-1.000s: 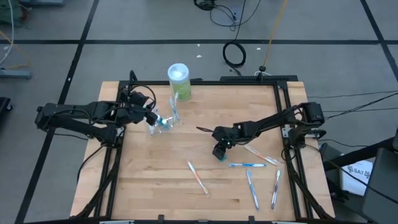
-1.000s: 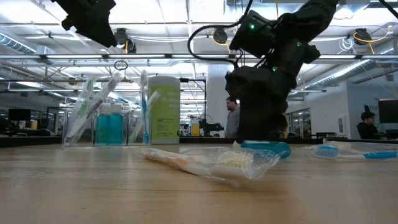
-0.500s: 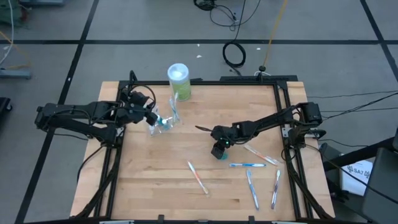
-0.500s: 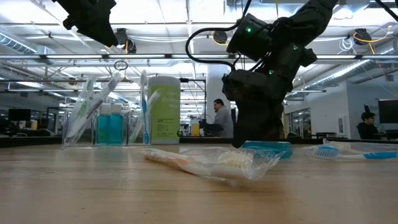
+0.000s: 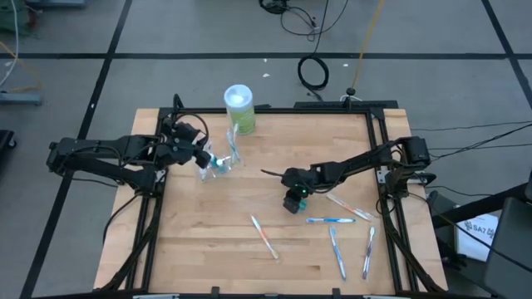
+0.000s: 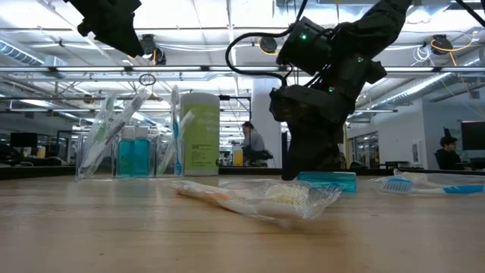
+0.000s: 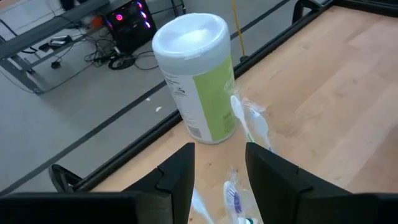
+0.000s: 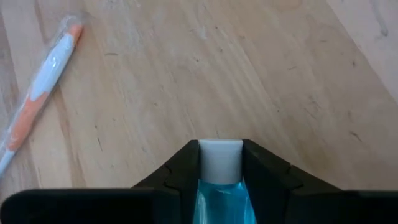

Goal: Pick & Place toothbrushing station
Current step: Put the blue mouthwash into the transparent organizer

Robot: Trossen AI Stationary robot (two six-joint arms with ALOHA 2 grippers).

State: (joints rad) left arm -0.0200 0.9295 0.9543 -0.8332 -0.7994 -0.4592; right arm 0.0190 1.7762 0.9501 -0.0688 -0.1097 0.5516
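The right gripper [image 5: 293, 202] clamps a blue tube [image 8: 219, 186] (white cap forward), well right of the clear cup [image 5: 214, 164], where the left gripper [image 5: 202, 155] hovers, fingers parted, empty.

Both arms are dark, jointed, with black cables looping off them; the right arm [image 6: 333, 68] carries a small green light.

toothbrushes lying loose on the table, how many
5: orange one near the front centre, blue one, two front right, one by the right pincer. Others stand in the cup.
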